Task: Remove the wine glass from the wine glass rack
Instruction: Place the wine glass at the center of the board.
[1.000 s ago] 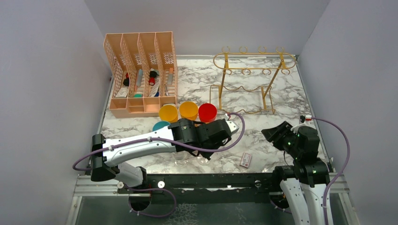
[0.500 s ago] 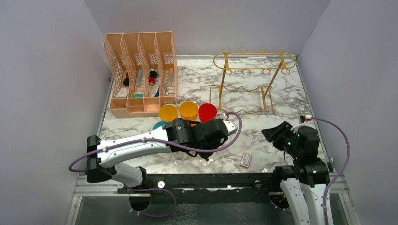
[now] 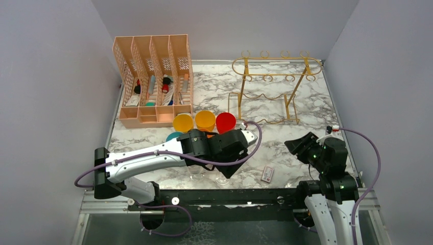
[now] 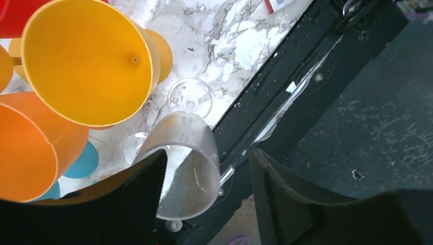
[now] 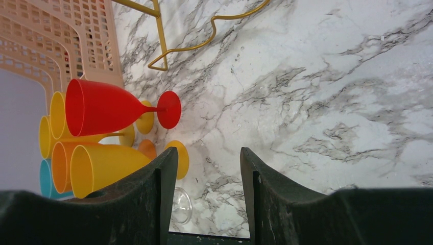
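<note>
By near table edge, wine glass standing

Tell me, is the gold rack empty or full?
Empty. No glass hangs anywhere on the wine glass rack; its wire is all bare.

The marble-patterned table carries a peach lattice file organiser at its far left and the gold wire wine glass rack at its far right. Yellow, orange, red and teal goblets cluster mid-table. A clear wine glass stands upright at the near edge, with a small white-and-red card to its right.
</note>
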`<move>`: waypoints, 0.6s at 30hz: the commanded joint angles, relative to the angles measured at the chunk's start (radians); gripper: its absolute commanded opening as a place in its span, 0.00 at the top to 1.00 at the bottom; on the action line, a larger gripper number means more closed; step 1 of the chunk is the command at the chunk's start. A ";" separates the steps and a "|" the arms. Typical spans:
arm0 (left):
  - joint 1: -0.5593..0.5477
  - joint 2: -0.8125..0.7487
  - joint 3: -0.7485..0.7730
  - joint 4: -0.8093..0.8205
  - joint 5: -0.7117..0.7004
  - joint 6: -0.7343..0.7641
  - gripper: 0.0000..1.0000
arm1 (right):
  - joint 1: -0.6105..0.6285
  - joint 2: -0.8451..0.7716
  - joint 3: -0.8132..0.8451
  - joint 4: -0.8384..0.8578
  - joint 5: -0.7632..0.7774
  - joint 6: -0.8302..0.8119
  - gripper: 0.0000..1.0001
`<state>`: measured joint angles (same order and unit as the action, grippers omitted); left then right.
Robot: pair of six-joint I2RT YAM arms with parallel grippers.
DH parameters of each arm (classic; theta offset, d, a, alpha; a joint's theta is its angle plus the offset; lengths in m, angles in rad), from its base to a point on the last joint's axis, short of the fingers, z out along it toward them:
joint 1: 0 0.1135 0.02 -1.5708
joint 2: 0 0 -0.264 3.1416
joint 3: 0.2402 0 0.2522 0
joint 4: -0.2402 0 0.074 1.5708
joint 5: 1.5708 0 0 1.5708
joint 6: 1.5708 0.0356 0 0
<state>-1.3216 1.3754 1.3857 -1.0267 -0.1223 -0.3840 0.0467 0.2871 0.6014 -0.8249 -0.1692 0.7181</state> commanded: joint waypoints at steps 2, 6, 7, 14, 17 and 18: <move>0.018 -0.062 0.064 0.016 -0.095 -0.026 0.30 | 0.007 -0.017 0.023 -0.020 0.032 0.011 0.49; 0.044 -0.087 0.081 0.028 -0.132 -0.014 0.21 | 0.007 -0.017 0.024 -0.017 0.030 0.009 0.49; 0.052 -0.091 0.087 0.033 -0.139 -0.009 0.20 | 0.007 -0.018 0.025 -0.014 0.026 0.007 0.48; 0.126 -0.138 0.110 0.047 -0.194 0.023 0.08 | 0.007 -0.058 0.049 0.172 -0.344 -0.186 0.45; 0.208 -0.171 0.090 0.079 -0.201 0.039 0.03 | 0.007 -0.086 0.057 0.273 -0.447 -0.199 0.44; 0.235 -0.178 0.087 0.088 -0.203 0.045 0.02 | 0.007 -0.084 0.063 0.301 -0.489 -0.218 0.44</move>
<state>-1.1740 1.2552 1.4769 -0.9886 -0.2623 -0.3702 0.0467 0.2287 0.6147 -0.7113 -0.4217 0.5880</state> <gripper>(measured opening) 0.964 0.551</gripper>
